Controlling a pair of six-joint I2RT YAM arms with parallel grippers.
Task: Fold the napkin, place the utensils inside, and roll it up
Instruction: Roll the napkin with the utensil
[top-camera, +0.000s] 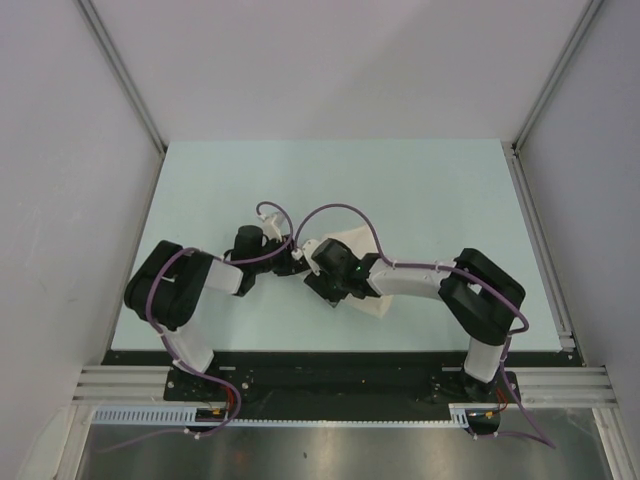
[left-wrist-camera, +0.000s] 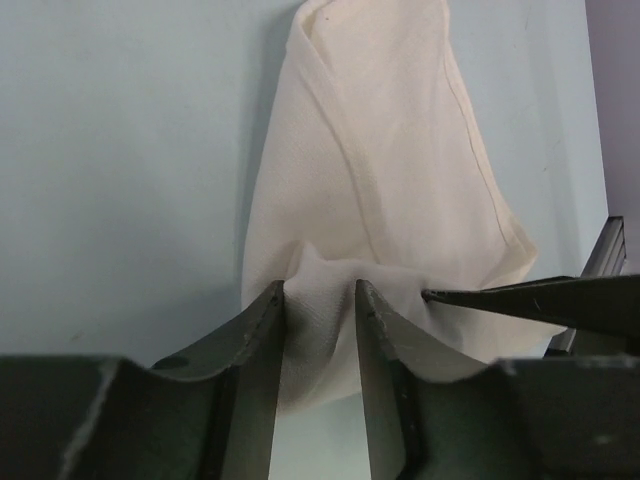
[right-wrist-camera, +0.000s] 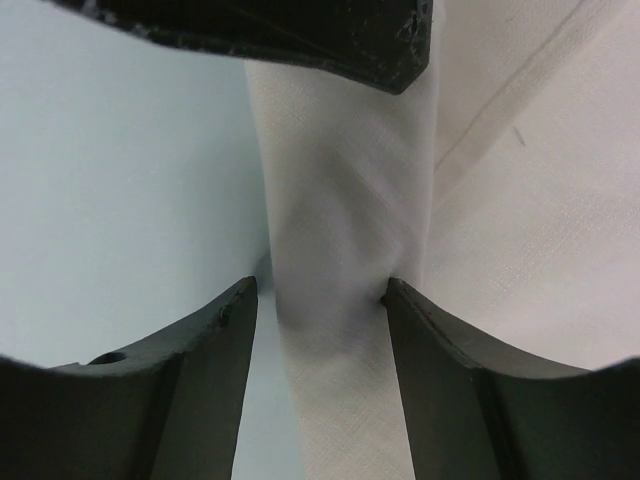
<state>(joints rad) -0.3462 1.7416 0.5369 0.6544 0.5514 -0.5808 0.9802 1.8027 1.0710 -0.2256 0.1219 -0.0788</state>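
Two pincers: left pincer (left-wrist-camera: 318, 292) open around a puckered fold; right pincer (right-wrist-camera: 320, 290) straddles a cloth ridge, and we cannot tell whether it bites.
One napkin (left-wrist-camera: 390, 180): bunched between both sets of jaws, its folded body spreading beyond the left tips.
Handling: we judge it light, limp and unbreakable; pinch layered edges, not single plies.
Knives: none visible.

Napkin (left-wrist-camera: 380, 180) on table (top-camera: 420, 190), under left tool (left-wrist-camera: 320, 290) — right tool (right-wrist-camera: 320, 285).
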